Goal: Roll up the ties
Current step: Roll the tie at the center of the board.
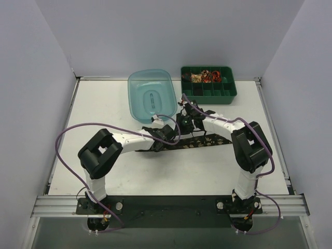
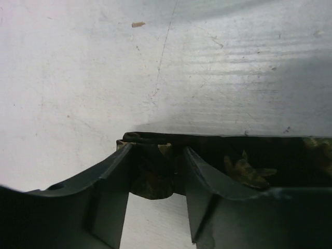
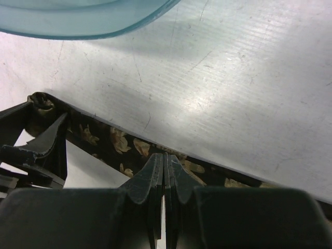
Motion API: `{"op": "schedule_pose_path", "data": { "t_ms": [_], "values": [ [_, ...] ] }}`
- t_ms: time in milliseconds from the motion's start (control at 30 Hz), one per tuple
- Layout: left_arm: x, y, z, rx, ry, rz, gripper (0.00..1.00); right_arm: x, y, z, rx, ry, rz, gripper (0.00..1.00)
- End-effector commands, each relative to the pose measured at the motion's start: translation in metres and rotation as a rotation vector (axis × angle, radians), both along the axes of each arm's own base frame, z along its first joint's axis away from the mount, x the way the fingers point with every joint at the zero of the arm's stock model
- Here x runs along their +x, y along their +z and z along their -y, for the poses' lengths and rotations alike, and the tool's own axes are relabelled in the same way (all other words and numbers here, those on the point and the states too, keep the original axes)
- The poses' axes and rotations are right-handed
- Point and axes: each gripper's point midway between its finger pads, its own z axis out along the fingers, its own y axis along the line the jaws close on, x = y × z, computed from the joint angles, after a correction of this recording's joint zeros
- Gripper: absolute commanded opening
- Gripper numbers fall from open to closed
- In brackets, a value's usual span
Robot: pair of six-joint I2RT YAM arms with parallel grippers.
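Observation:
A black tie (image 1: 207,141) with gold-tan flowers lies stretched across the middle of the table. In the left wrist view its folded-over end (image 2: 150,179) sits between my left gripper's fingers (image 2: 111,189), which stand apart around it; the left gripper (image 2: 157,150) (image 1: 157,143) is open. My right gripper (image 3: 165,155) (image 1: 188,129) is shut, its tips pressed down on the tie's strip (image 3: 119,142) further along. The right wrist view also shows the left gripper's fingers (image 3: 49,142) at the tie's end. Rolled red and beige ties (image 1: 206,77) lie in the green tray.
A translucent blue tub (image 1: 151,94) (image 3: 78,18) stands just behind the tie. To its right at the back is the green compartment tray (image 1: 208,92). Purple cables (image 1: 67,132) loop off both arms. Grey walls close in on the sides and back.

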Motion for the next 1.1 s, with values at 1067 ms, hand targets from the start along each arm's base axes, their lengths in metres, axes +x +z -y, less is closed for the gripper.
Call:
{"op": "schedule_pose_path", "data": {
  "t_ms": [1067],
  "values": [
    [-0.005,0.057,0.023,-0.188,0.041,0.193,0.68,-0.001,0.037,-0.023,0.107,0.047,0.062,0.00]
  ]
}}
